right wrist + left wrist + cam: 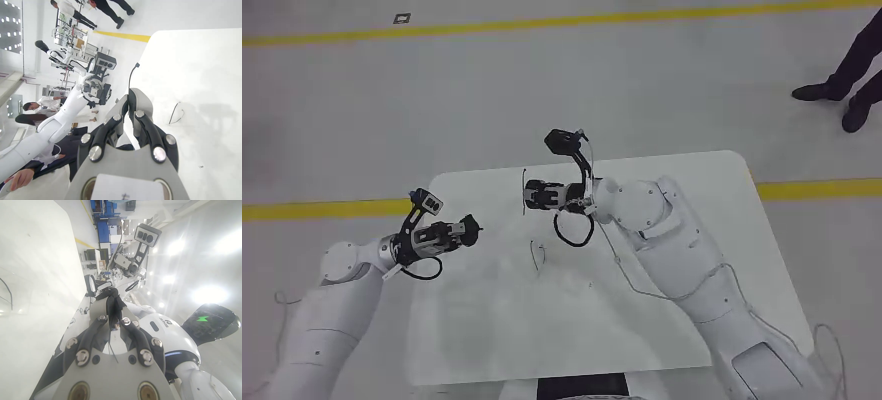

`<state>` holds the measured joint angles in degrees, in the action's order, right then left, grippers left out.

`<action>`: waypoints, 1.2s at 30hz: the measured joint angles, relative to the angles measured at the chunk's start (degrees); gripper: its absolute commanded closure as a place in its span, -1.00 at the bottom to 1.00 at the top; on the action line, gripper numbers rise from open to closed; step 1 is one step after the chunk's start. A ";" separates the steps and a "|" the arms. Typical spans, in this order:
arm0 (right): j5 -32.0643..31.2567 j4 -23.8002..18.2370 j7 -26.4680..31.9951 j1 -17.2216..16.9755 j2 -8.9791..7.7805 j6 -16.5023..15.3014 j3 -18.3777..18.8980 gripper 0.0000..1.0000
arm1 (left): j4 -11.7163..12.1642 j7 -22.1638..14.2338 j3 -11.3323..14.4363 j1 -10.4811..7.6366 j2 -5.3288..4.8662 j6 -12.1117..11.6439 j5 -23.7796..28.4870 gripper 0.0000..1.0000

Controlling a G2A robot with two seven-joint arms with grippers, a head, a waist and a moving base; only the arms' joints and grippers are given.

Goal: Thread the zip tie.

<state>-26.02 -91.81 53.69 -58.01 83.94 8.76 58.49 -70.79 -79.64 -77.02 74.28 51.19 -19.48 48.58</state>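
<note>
The right claw (129,98) is clenched on the black zip tie (130,77), which is held above the far part of the white table (189,66), with its head end clear of the fingers. The left claw (113,294) is pressed shut near the table's left edge, apart from the tie. A thin black strand (113,351) is seen behind its fingers, but whether it is gripped cannot be told. A bent black strip (537,253) is laid on the table near the right claw
</note>
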 measured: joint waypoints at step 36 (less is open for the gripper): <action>-11.70 -0.06 -13.21 6.41 1.88 10.69 -8.73 1.00 | -0.73 4.05 -1.66 0.69 0.12 -0.01 0.97 1.00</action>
<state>-37.72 -91.87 40.48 -51.59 85.82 19.45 49.75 -71.52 -75.59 -78.68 74.97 51.31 -19.49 49.55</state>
